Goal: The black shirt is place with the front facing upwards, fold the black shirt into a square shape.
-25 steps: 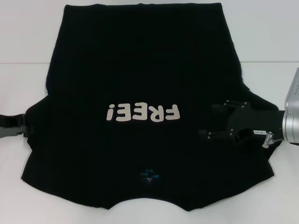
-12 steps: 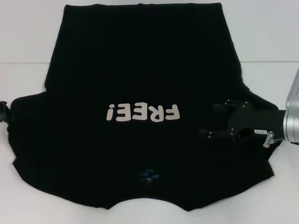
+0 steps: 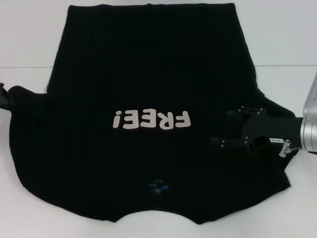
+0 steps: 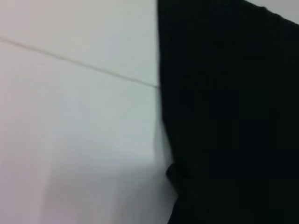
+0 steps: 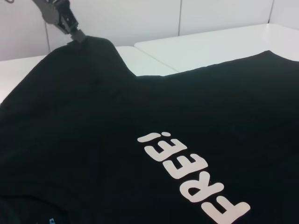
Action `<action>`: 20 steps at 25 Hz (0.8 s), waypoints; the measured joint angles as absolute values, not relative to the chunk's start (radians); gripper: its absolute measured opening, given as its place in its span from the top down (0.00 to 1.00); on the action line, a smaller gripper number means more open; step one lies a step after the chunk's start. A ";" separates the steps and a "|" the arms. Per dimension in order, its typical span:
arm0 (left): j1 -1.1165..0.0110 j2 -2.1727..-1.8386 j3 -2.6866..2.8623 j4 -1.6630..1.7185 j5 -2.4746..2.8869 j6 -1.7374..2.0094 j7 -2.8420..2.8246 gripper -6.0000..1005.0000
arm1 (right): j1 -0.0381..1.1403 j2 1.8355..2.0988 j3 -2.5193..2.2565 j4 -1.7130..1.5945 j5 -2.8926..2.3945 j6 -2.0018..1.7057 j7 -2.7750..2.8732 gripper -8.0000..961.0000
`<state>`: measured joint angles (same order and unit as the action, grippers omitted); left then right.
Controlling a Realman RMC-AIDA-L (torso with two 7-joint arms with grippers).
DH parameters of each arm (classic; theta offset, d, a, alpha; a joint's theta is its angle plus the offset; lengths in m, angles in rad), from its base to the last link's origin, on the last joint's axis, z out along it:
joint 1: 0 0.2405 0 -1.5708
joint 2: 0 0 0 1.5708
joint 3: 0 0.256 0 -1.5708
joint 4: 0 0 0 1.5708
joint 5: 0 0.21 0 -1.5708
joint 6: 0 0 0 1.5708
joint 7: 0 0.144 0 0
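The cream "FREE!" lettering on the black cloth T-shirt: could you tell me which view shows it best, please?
The head view shows the cream "FREE!" lettering whole and flat-on. The right wrist view shows it slanted; the left wrist view shows none.

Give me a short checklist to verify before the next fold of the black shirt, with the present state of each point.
1. Black shirt lies front up, cream letters showing: ok.
2. Left gripper holds the left sleeve, pulled out to the side: ok, it looks clamped on the cloth tip in the right wrist view.
3. Right gripper has hold of the right sleeve: not ok; its fingers are open above the cloth.
4. Both sleeves spread flat alike: not ok; the right sleeve lies under the right gripper, not pulled out.
5. Bottom hem straight on the table: ok.
6. Neck label flat: cannot tell.
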<state>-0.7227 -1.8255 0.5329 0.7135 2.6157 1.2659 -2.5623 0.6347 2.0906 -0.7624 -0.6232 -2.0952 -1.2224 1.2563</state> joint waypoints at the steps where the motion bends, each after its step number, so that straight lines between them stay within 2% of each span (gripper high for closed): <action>1: -0.727 -1.825 0.534 0.716 2.616 1.267 -2.562 0.99 | 0.634 2.091 -0.762 -0.623 -2.095 -1.222 1.256 0.02; 7: -0.729 -1.829 0.537 0.727 2.616 1.271 -2.561 0.99 | 0.632 2.092 -0.762 -0.621 -2.095 -1.222 1.258 0.02; 20: -0.637 -1.848 0.526 0.769 2.554 1.278 -2.551 0.99 | 0.631 2.092 -0.764 -0.623 -2.095 -1.222 1.266 0.02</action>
<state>-0.6370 -1.8483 0.5264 0.7691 2.5538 1.2781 -2.5505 0.6313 2.0921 -0.7645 -0.6228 -2.0954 -1.2225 1.2658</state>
